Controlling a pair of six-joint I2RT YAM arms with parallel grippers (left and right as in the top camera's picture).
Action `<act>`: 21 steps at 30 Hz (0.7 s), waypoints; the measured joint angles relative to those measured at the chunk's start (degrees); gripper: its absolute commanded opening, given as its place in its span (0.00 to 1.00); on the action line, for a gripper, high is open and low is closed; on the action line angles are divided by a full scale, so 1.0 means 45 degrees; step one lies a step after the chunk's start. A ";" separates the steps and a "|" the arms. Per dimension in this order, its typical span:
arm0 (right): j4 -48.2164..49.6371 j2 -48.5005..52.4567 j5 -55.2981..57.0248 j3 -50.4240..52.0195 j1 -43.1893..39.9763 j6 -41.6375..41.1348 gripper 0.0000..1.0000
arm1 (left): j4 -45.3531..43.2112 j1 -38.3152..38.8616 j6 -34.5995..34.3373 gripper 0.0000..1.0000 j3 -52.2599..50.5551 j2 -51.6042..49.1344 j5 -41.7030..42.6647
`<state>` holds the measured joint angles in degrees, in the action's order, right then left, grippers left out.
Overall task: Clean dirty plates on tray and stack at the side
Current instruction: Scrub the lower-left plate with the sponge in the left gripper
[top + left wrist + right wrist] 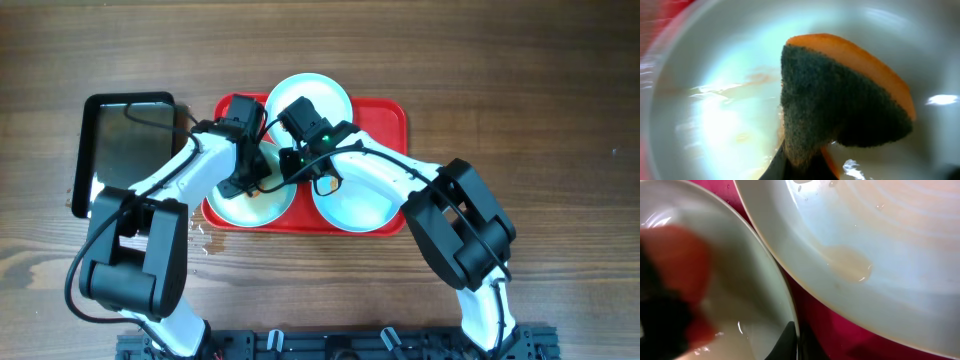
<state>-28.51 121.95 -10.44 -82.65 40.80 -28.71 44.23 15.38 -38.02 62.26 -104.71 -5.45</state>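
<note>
The red tray (390,110) holds three pale plates. One plate (308,92) lies at the back and one (360,205) at the front right. The front-left plate (262,208) is under both grippers. My left gripper (243,183) is shut on an orange sponge with a dark green scouring face (840,95), pressed inside that plate (715,115) beside a wet orange-brown smear (757,80). My right gripper (292,168) pinches that plate's rim (796,342). The right wrist view also shows a neighbouring plate (900,270) with a pale smear and the tray floor (820,315).
A glossy black tray (125,150) lies left of the red tray. Water drops (200,238) wet the wooden table by the red tray's front-left corner. The two arms come close together over the tray's left half.
</note>
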 measured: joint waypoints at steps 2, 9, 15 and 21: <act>0.0000 0.0000 0.0000 0.0000 0.0000 0.0000 0.04 | 0.1093 0.0000 -0.0005 0.04 -0.0005 -0.0015 -0.1583; 0.0015 0.0000 0.0000 0.0000 0.0015 0.0000 0.04 | 0.3453 0.0010 -0.0340 0.04 0.0583 -0.0126 -0.3249; 0.0019 0.0000 -0.0005 0.0000 0.0015 0.0000 0.04 | -0.0068 -0.0034 -0.0719 0.04 0.0806 0.0452 -0.0996; 0.0024 0.0000 -0.0005 0.0000 0.0015 0.0000 0.04 | -0.0957 -0.0034 -0.0670 0.04 0.0597 -0.0078 0.1627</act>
<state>-28.40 121.95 -10.46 -82.65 40.86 -28.71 39.92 15.22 -41.04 64.95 -105.06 1.87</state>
